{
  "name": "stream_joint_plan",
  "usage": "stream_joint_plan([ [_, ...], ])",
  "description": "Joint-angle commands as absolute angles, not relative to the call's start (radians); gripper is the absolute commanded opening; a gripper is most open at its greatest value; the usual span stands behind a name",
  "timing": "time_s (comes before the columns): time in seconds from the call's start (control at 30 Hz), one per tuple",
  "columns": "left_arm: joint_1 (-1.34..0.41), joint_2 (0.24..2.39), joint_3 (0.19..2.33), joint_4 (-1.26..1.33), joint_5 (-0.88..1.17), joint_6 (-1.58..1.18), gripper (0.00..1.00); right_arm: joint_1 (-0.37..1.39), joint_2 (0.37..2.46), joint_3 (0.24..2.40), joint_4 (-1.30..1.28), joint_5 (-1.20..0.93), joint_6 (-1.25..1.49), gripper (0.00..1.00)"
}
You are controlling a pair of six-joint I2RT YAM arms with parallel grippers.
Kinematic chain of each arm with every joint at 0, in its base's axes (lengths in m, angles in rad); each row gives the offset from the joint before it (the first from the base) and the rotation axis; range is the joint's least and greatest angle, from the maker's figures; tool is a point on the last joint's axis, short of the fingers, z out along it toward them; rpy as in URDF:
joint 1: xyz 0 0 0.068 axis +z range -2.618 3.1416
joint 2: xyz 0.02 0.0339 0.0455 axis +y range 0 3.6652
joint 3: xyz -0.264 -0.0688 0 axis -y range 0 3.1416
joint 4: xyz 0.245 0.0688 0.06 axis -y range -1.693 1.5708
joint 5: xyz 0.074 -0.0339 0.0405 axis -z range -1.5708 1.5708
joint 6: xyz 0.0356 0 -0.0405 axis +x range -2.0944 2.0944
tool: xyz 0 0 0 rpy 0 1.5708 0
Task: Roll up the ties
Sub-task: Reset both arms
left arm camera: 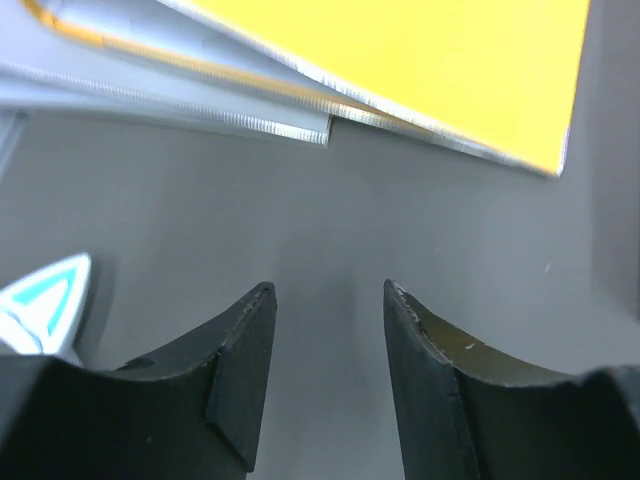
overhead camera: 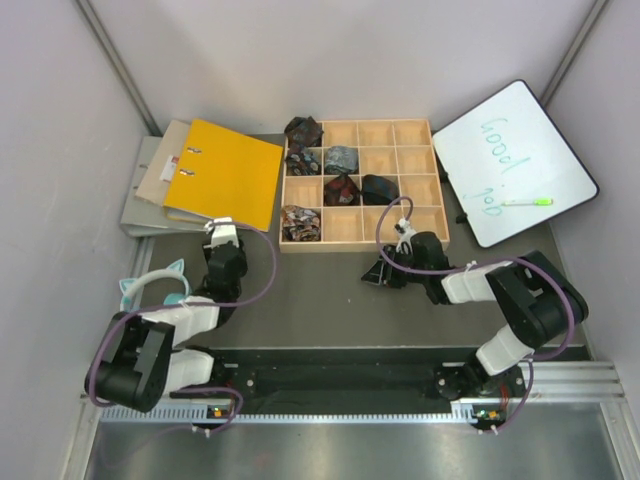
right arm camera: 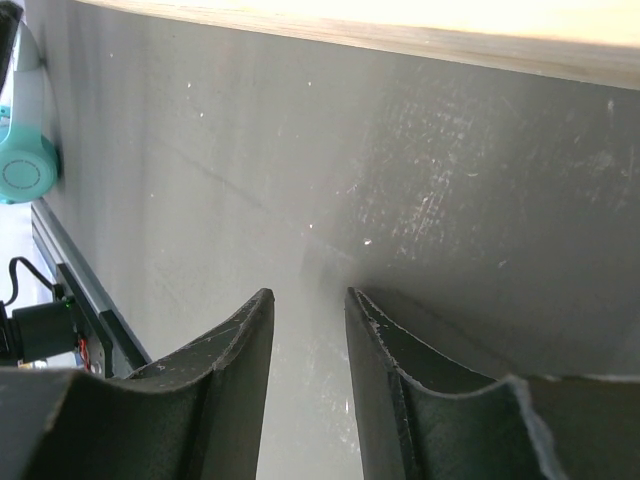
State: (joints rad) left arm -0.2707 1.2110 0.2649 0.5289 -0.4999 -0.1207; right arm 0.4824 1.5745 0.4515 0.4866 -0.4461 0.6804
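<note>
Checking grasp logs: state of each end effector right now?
Left end effector: open, holding nothing.
Right end effector: open, narrower gap, holding nothing.

Bundled ties [overhead camera: 341,188] lie in separate tray [overhead camera: 412,160] compartments.

The desk [right arm camera: 450,200] is matt grey, with fine scratches. The tray [overhead camera: 340,246] is pale, bare wood. The ties [overhead camera: 341,160] are soft cloth. The folder [overhead camera: 232,165] is smooth yellow, the whiteboard [overhead camera: 530,130] glossy. The left pincer [left arm camera: 328,300] and right pincer [right arm camera: 308,300] are matt black plastic, rough-edged.
</note>
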Motion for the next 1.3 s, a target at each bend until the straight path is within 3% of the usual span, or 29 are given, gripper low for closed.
stream_joint_plan([
  [0.0, -0.267, 1.284, 0.271, 0.788, -0.537, -0.023, 0.54, 0.491, 1.594, 0.411, 0.365, -0.402, 0.634, 0.37],
  [0.27, -0.245, 1.460, 0.322, 1.000, -0.509, 0.094, 0.51, 0.491, 1.608, 0.420, 0.362, -0.414, 0.626, 0.37],
  [0.6, -0.101, 1.607, 0.218, 1.340, -0.224, 0.005, 0.50, 0.491, 1.626, 0.429, 0.364, -0.431, 0.621, 0.37],
  [0.73, -0.092, 1.595, 0.271, 1.223, -0.186, 0.008, 0.50, 0.491, 1.646, 0.451, 0.353, -0.437, 0.615, 0.37],
  [0.83, -0.087, 1.592, 0.278, 1.206, -0.216, 0.002, 0.57, 0.491, 1.635, 0.445, 0.354, -0.430, 0.617, 0.37],
  [0.87, -0.089, 1.595, 0.276, 1.210, -0.222, 0.002, 0.98, 0.491, 1.628, 0.437, 0.360, -0.425, 0.620, 0.38],
  [0.93, -0.087, 1.592, 0.275, 1.215, -0.221, 0.002, 0.99, 0.491, 1.583, 0.417, 0.357, -0.400, 0.621, 0.40],
  [1.17, -0.087, 1.592, 0.279, 1.203, -0.221, 0.002, 0.99, 0.491, 1.352, 0.472, 0.120, -0.289, 0.568, 0.69],
  [1.2, -0.087, 1.592, 0.281, 1.204, -0.221, 0.002, 0.99, 0.491, 1.301, 0.504, 0.083, -0.266, 0.543, 0.78],
  [1.23, -0.087, 1.595, 0.281, 1.204, -0.221, 0.002, 0.99, 0.491, 1.217, 0.521, 0.043, -0.233, 0.531, 0.99],
  [1.27, -0.087, 1.594, 0.281, 1.203, -0.221, 0.003, 0.99, 0.491, 1.169, 0.540, -0.022, -0.165, 0.508, 0.99],
])
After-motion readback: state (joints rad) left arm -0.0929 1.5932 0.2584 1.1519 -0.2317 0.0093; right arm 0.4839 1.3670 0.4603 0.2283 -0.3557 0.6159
